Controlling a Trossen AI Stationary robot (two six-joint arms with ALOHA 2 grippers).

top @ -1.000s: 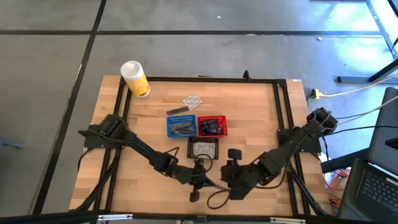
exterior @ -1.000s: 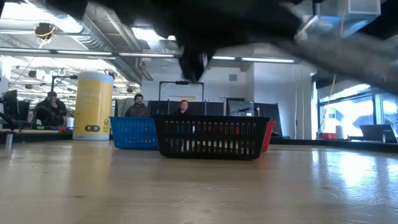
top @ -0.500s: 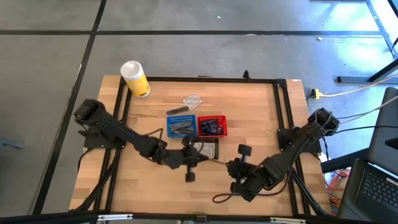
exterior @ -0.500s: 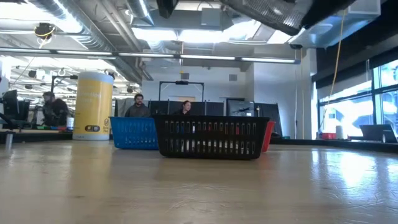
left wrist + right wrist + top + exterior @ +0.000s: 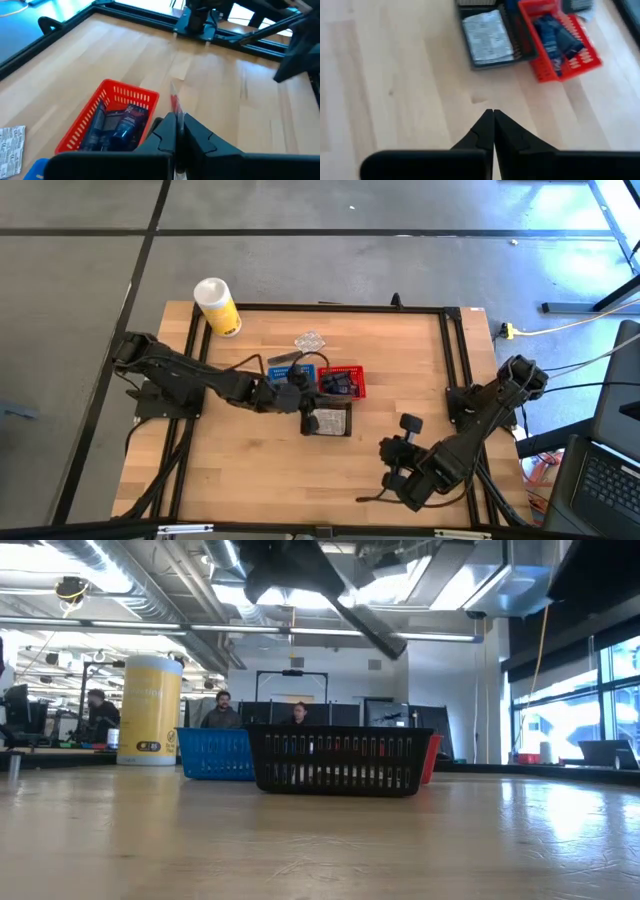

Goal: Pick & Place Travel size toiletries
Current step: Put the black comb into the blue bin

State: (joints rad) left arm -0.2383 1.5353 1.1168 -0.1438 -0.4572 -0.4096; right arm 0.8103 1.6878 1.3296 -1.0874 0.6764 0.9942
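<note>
The travel-size toiletries were sorted among three small baskets clustered near the table's centre. Dark navy tubes (image 5: 116, 126) lay in the red basket (image 5: 341, 383), slim grey items (image 5: 284, 380) in the blue basket (image 5: 278, 387), and a crinkly packet (image 5: 486, 37) in the black basket (image 5: 327, 420), which stood just in front of the other two. One flat packet (image 5: 310, 340) lay loose on the bare wood beyond the baskets, toward the white-and-yellow canister (image 5: 217, 306) at the far left corner.

The left gripper (image 5: 176, 131) hung above the seam between the blue and red baskets, fingers clenched on a thin clear packet with a red edge (image 5: 174, 102). The right gripper (image 5: 493, 125) waited over open wood at the near right, well apart from the baskets, its fingers pressed together on nothing.

Black frame rails (image 5: 449, 350) bordered the table edges. Wide bare board remained on both sides of the baskets and along the near edge.
</note>
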